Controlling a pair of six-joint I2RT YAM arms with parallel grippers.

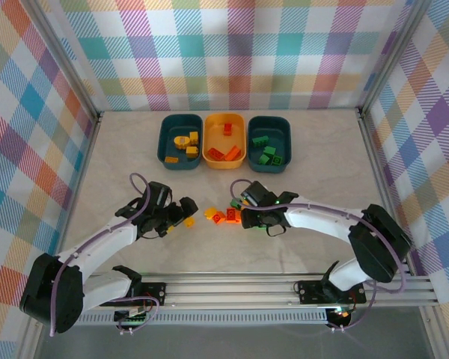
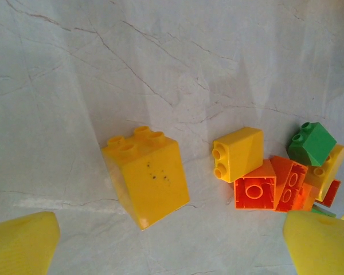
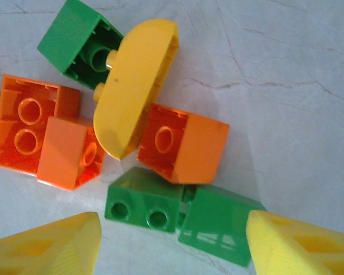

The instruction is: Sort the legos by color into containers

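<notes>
From above, three tubs stand touching in a row at the far side of the pale marbled table (image 1: 322, 164). The left dark teal tub (image 1: 165, 139) holds yellow bricks, the yellow-orange tub (image 1: 209, 129) in the middle holds red-orange ones, and the right dark teal tub (image 1: 287, 139) holds green ones. Nearer the arms, a small loose pile of bricks (image 1: 218, 216) lies on the table between the two tools. The left tool (image 1: 185, 213) is low over the table just left of the pile, with a single yellow brick (image 1: 188, 221) at its tip. The right tool (image 1: 240, 217) is at the pile's right edge.

In the left wrist view, the left tool (image 2: 171, 245) is spread wide, its yellow fingertips (image 2: 22, 245) in the bottom corners, holding nothing. A big yellow brick (image 2: 146, 175) lies tilted on the table just ahead of the gap, nearer the left finger. To the right sit a smaller yellow brick (image 2: 238, 152), two red-orange bricks (image 2: 255, 192) touching each other, and a green brick (image 2: 311, 142) behind them.

In the right wrist view, the right tool (image 3: 173, 246) is also spread wide and empty, its yellow fingertips (image 3: 301, 245) low at either side. Two green bricks (image 3: 142, 201) lie side by side between the fingers, the right one close against the right finger. Beyond them a yellow rounded piece (image 3: 135, 86) leans across an orange brick (image 3: 186, 144) and an upturned green brick (image 3: 77, 37), with more orange bricks (image 3: 28, 129) on the left.
</notes>
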